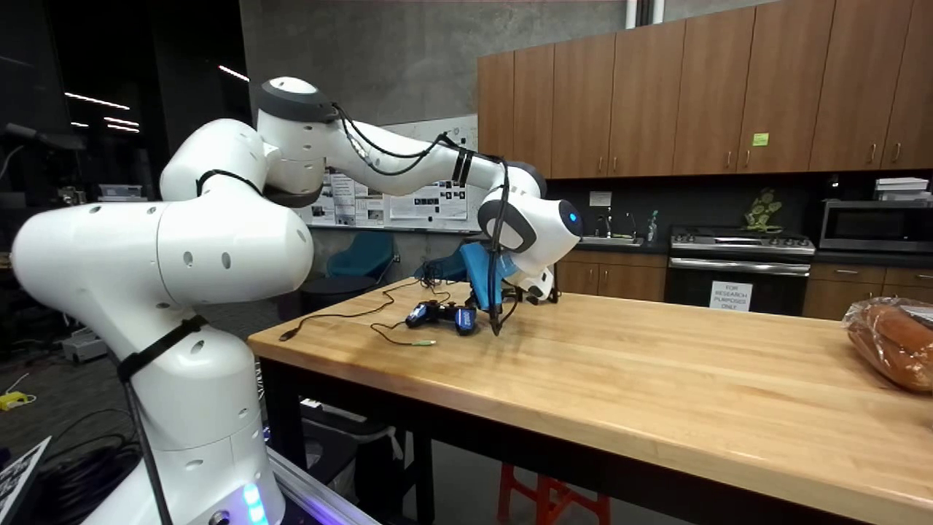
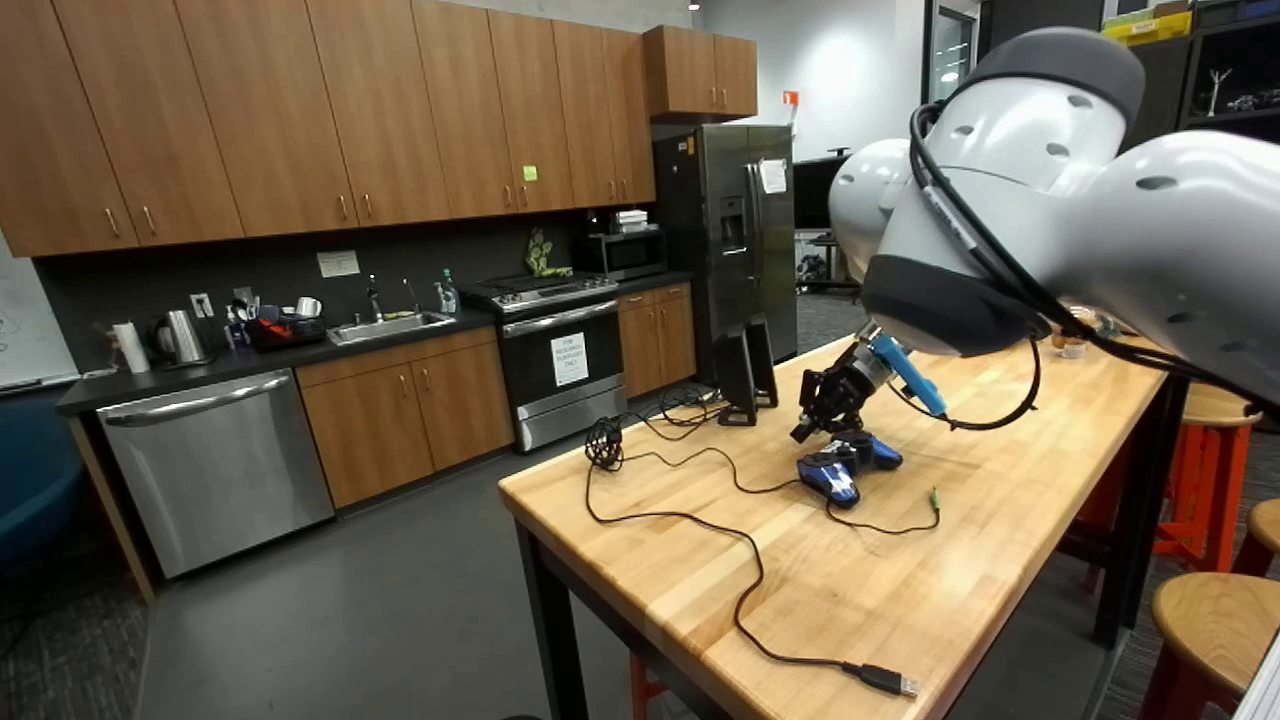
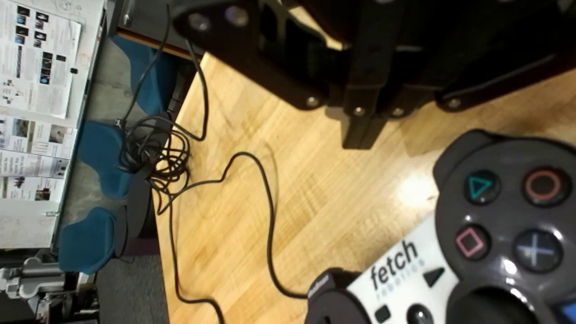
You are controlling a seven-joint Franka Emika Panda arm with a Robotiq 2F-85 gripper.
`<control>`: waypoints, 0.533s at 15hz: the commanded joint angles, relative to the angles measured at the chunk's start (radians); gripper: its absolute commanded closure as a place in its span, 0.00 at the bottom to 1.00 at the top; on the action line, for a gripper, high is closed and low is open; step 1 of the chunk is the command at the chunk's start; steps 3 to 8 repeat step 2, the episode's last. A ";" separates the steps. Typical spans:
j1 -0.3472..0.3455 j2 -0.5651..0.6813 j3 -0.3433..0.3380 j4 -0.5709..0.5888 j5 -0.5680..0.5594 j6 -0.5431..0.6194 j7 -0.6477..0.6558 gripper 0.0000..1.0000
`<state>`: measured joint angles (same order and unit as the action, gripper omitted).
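One gripper [image 3: 362, 139], fingertips meeting, holding nothing, is hanging just beside one controller [image 3: 450, 245], which is lying on one table [image 2: 850, 590]. You are probably facing a light, stiff, slick plastic piece, its four symbol buttons [image 3: 537, 250] likely being the delicate part; two blue grips [image 2: 884, 454] are probably offering you the surest hold. Tangled black cable [image 3: 272, 216], count uncertain, is running off it. One USB plug [image 2: 877, 678] and one green plug [image 2: 935, 497] are lying out. One bagged brown item [image 1: 891, 344] is sitting well apart.

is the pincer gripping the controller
No, in the wrist view the pincer is shut on nothing, with tabletop showing between it and the controller.
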<state>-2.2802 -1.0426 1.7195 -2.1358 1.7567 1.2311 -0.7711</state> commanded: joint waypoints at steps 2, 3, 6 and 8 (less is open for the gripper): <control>-0.045 0.016 -0.004 0.041 -0.068 -0.083 0.005 0.68; -0.045 0.016 -0.004 0.041 -0.068 -0.083 0.005 0.68; -0.045 0.016 -0.004 0.041 -0.068 -0.083 0.005 0.68; -0.045 0.016 -0.004 0.041 -0.068 -0.083 0.005 0.68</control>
